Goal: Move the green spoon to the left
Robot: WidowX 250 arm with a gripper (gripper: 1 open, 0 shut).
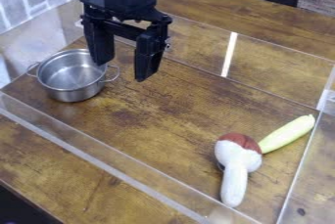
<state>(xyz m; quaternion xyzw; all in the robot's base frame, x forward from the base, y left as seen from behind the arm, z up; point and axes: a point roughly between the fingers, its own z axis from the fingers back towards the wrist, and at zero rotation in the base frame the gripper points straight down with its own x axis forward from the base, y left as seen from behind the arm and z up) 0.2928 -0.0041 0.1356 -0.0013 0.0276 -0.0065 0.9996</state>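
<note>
So the gripper (124,68) hangs over the wooden table (170,101) with its jaws spread wide, nothing in them. Just beside it on the left sits a small metal pot (71,75). The green spoon (287,133) lies well apart at the right, apparently touching a toy mushroom (237,166), though it's blurry there.

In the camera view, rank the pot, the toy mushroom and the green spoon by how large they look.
1. Metal pot, clearly the largest.
2. Toy mushroom.
3. Green spoon, slender and the smallest.
The mushroom and spoon look similar in length and lie nearer the camera than the pot, so their order is unsure.
</note>
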